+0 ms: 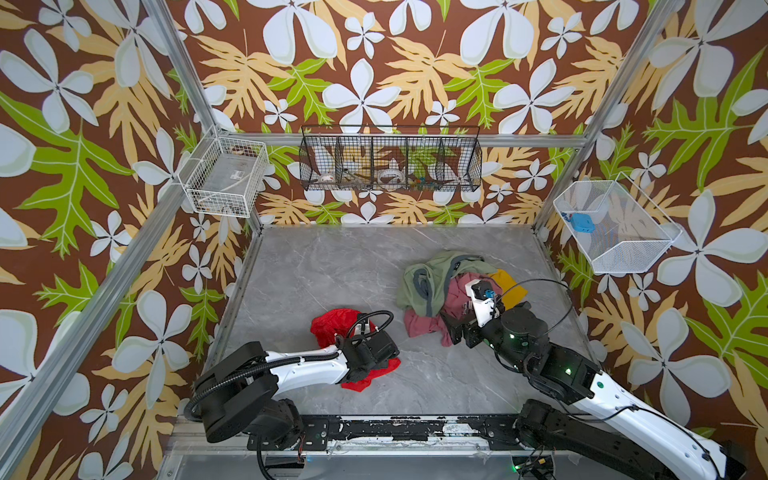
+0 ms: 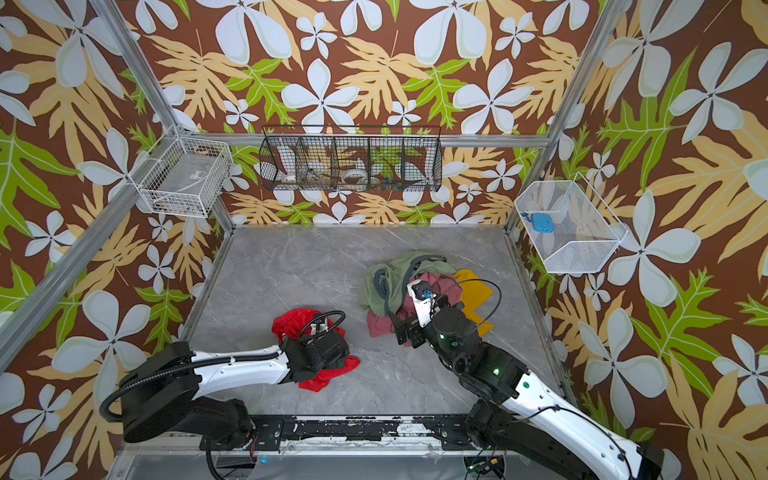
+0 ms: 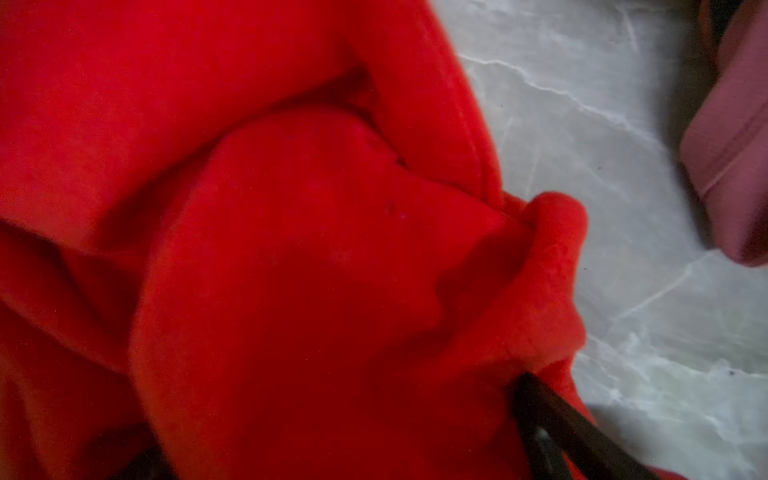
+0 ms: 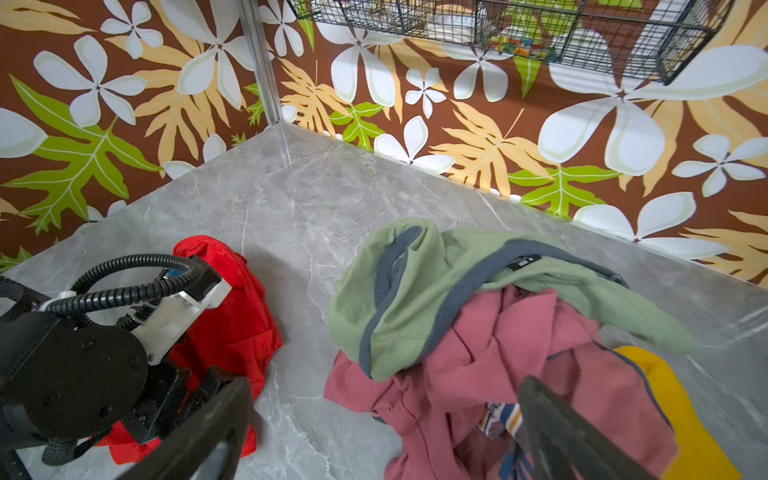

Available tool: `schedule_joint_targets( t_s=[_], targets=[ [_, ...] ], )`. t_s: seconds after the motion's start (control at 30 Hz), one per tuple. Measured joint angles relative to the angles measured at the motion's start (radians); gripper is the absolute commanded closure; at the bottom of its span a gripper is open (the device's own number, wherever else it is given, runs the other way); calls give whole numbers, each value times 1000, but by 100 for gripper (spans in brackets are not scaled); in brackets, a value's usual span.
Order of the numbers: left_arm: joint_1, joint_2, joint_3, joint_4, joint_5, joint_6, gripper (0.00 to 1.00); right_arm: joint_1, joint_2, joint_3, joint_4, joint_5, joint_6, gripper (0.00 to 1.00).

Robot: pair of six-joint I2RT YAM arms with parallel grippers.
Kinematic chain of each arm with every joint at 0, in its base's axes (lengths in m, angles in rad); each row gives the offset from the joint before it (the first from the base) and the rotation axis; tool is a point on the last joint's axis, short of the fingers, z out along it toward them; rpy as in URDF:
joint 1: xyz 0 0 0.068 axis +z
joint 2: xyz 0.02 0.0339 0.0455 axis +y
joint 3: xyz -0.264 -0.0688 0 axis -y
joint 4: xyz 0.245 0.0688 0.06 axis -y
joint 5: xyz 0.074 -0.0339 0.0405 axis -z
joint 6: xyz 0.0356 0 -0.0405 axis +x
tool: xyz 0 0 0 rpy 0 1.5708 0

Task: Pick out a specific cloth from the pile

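We find the red cloth apart from the pile, both grippers released.

The cloth (image 1: 332,324) lies crumpled on the grey table (image 1: 311,270), left of the pile (image 1: 428,278), with bare marble between them. Our left gripper (image 4: 187,395) sits low on it, fingers spread wide over red folds. Our right gripper (image 1: 459,332) hovers at the pile's near edge by the pink shirt (image 1: 419,324), fingers parted, gripping nothing.

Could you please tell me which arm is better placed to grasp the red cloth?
Left, I'd say. The left claw, open, is down on the red cloth, which lies apart from the pile. The right claw, also open, hovers over the pile's pink shirt, across bare table.
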Motion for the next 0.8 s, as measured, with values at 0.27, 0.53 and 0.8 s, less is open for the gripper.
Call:
schedule_joint_targets(
  t_s=[0.27, 0.53, 0.8],
  targets=[
    [43, 109, -29, 190, -157, 60, 32, -14, -55, -18, -40, 18, 0, 0],
    [90, 50, -62, 227, -135, 55, 100, -18, -98, -47, -55, 44, 0, 0],
    [222, -116, -49, 123, 26, 108, 100, -18, -126, -55, -61, 69, -1, 1]
  ],
)
